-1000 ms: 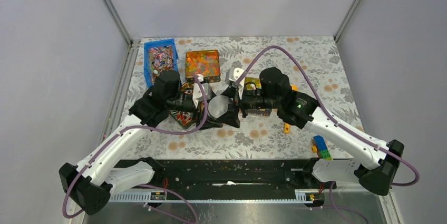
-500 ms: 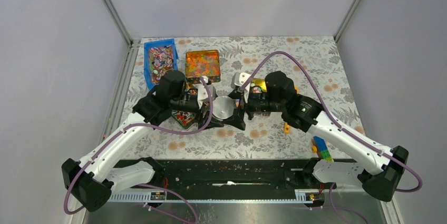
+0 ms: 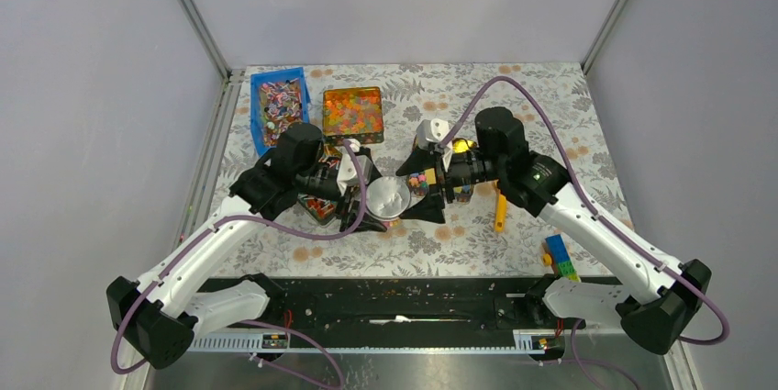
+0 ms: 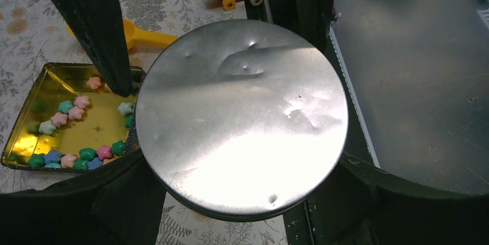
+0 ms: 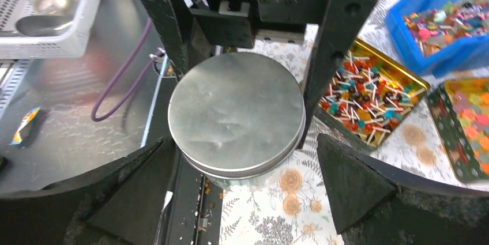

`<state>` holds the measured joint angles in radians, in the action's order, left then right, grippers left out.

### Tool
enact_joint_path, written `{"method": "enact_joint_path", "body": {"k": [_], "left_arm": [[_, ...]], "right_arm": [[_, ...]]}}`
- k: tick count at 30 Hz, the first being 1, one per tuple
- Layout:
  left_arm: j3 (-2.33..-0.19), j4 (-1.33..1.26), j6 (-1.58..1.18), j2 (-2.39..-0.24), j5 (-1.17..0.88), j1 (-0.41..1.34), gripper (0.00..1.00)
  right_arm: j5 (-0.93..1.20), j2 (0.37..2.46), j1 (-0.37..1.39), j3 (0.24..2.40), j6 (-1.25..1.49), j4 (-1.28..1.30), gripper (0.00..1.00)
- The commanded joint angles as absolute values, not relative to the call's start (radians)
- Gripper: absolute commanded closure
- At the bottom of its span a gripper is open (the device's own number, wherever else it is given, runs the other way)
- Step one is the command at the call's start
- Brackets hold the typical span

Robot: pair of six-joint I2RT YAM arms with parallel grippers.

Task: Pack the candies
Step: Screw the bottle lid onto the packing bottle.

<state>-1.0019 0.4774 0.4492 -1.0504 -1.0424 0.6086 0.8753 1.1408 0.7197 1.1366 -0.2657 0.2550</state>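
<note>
The candies are small pastel stars lying in a gold tray, seen at the left of the left wrist view; in the top view the tray is mostly hidden under my right arm. My left gripper is shut on a round jar with a silver lid held well above the table. My right gripper is open, its jaws wide apart just right of the jar. The jar's contents do not show.
A blue bin of mixed sweets and a tin of orange beads stand at the back left. A tray of stick sweets lies under my left arm. A yellow scoop and a Lego car lie on the right.
My right gripper has opened slightly wider and drawn back to the right. My left gripper still holds the jar, shifted slightly toward the near edge.
</note>
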Motion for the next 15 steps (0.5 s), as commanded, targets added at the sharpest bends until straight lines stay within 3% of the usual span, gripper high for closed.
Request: {"method": "enact_joint_path", "body": {"k": [1, 15], "left_arm": [[-1.049, 0.437, 0.48, -1.042, -1.141, 0.614, 0.65], [-1.073, 0.437, 0.477, -1.064, -1.164, 0.618, 0.65]], "right_arm": [[0.995, 1.163, 0.714, 1.209, -0.273, 0.197, 0.01], [1.071, 1.243, 0.714, 1.243, -0.273, 0.199, 0.01]]}}
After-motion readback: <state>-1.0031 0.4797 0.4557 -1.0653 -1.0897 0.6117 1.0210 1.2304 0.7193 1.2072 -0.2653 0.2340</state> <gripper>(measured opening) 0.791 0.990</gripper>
